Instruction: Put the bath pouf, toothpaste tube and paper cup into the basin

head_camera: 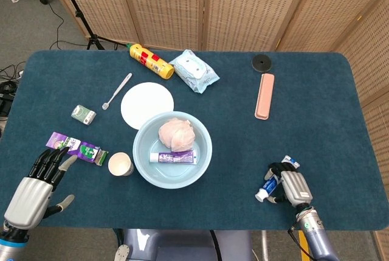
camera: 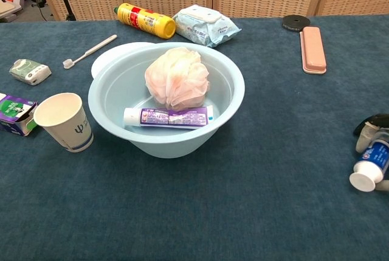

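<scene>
Head view: the paper cup [head_camera: 120,164] stands upright just left of the basin [head_camera: 144,167], with the left hand [head_camera: 37,182] nearer it, fingers spread and empty. The right hand [head_camera: 289,185], well apart, clasps a blue tube [head_camera: 269,185].

Chest view: the pouf [camera: 177,77] and toothpaste tube [camera: 168,116] lie inside the basin; the cup stands outside its left rim.
</scene>
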Robot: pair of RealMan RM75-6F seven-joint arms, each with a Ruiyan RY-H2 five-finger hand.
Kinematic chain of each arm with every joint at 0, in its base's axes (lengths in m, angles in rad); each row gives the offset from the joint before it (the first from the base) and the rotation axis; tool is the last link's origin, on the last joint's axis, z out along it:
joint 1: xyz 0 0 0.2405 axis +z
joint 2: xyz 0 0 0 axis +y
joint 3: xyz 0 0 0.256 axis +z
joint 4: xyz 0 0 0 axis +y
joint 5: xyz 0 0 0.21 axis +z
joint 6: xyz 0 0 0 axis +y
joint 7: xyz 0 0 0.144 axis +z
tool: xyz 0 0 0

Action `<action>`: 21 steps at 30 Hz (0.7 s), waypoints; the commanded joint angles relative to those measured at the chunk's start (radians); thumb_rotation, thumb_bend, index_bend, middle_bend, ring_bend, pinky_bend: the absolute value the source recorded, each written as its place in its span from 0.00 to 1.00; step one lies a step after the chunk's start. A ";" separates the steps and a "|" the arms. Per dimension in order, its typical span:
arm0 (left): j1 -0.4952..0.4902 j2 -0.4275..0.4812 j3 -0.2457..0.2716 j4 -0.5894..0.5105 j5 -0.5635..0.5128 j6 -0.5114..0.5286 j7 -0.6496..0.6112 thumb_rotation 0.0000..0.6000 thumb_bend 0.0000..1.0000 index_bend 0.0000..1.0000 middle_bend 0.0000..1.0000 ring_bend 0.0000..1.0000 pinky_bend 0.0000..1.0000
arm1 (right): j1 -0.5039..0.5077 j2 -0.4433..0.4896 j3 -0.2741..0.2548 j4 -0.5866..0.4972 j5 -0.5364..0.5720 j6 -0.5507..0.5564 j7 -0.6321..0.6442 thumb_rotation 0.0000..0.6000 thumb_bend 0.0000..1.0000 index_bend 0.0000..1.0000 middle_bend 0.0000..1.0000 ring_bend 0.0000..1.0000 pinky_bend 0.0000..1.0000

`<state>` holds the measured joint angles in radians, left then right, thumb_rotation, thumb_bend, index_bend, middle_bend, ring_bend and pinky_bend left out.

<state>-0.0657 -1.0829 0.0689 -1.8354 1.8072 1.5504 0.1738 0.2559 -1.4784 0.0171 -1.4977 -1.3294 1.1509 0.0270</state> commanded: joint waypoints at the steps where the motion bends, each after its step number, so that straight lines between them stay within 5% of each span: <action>1: 0.000 0.000 -0.001 0.000 -0.001 -0.001 -0.002 1.00 0.18 0.00 0.00 0.00 0.00 | -0.001 -0.003 0.003 0.004 -0.002 0.005 -0.004 1.00 0.06 0.51 0.31 0.25 0.33; 7: -0.001 0.002 -0.003 0.001 -0.006 -0.001 -0.008 1.00 0.18 0.00 0.00 0.00 0.00 | -0.005 -0.013 0.010 0.011 -0.006 0.020 -0.011 1.00 0.10 0.59 0.39 0.33 0.41; 21: 0.001 0.009 -0.006 0.000 -0.008 0.008 -0.022 1.00 0.18 0.00 0.00 0.00 0.00 | 0.030 0.045 0.082 -0.084 -0.008 0.050 -0.097 1.00 0.13 0.65 0.41 0.36 0.42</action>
<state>-0.0644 -1.0742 0.0634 -1.8351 1.7993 1.5581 0.1522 0.2776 -1.4465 0.0879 -1.5655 -1.3393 1.1992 -0.0562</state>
